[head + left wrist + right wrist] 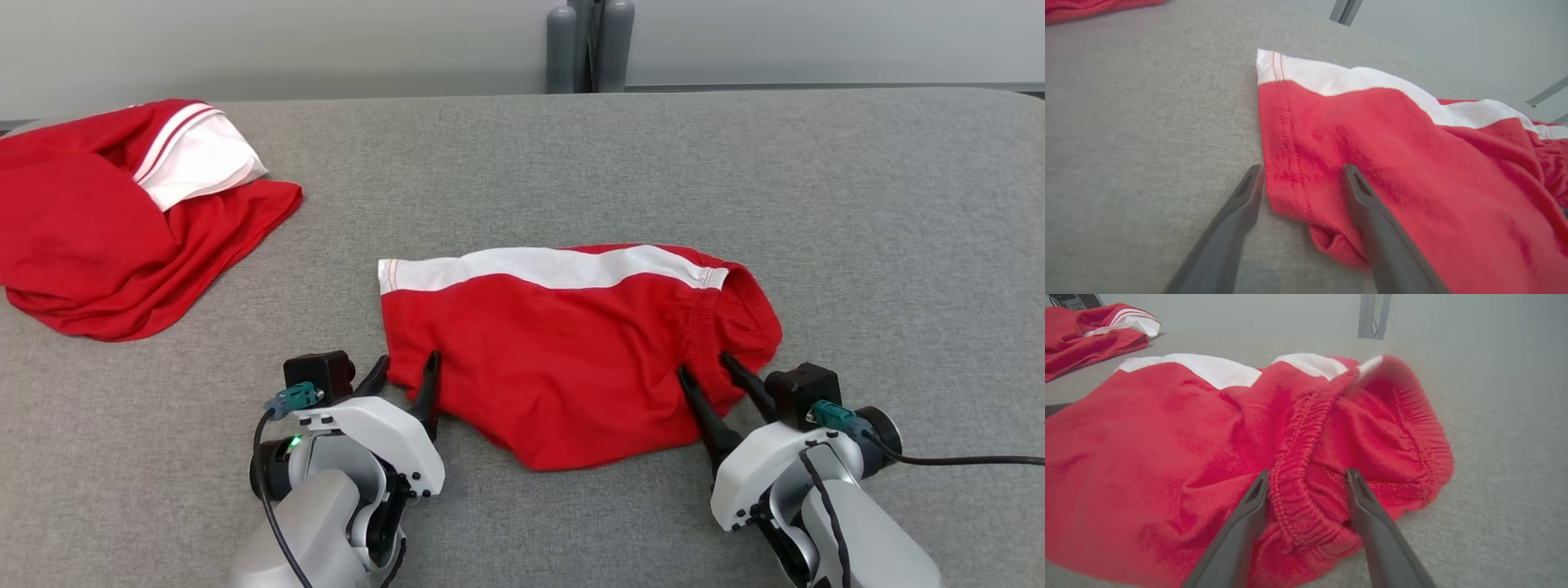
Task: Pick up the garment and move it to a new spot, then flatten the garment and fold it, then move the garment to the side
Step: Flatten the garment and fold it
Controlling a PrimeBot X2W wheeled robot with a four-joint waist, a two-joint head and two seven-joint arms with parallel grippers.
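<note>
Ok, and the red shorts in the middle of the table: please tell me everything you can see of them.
The red shorts look like soft knit cloth, with a white band along the far edge. They lie nearly flat, somewhat wrinkled, on the grey table. The stitched leg hem points to the robot's left, the gathered elastic waistband to its right. The left gripper stands open astride the hem corner; the right gripper open astride the waistband.

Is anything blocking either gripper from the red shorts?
Nothing visible. The left gripper straddles the red shorts at the hem corner, jaws open; the right gripper straddles the elastic waistband, jaws open.
</note>
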